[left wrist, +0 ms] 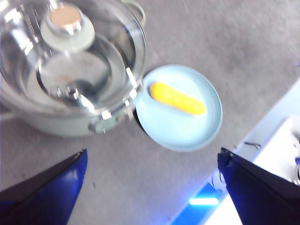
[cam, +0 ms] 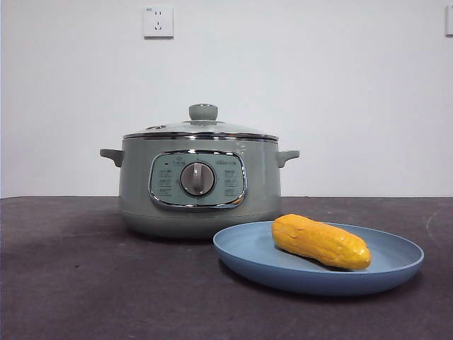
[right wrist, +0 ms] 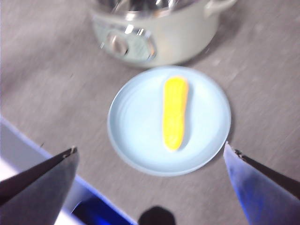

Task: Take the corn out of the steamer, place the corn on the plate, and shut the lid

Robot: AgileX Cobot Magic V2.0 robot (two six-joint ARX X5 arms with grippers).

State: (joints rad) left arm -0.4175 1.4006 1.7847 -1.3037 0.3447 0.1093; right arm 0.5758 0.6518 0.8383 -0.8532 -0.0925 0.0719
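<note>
The steamer stood centre-left of the frame, the lid on it. The plate lay lower right, just before it, the corn on it.

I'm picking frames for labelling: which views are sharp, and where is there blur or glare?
Front view: sharp, evenly lit, soft shadow under the plate. Left wrist view: blurred, strong glare on the lid, corn soft. Right wrist view: motion-blurred, steamer smeared, corn edges fuzzy.

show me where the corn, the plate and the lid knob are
corn (cam: 320,241), front view, middle of the cob.
plate (cam: 244,249), front view, bare inner surface.
lid knob (cam: 203,112), front view, side of the knob.
</note>
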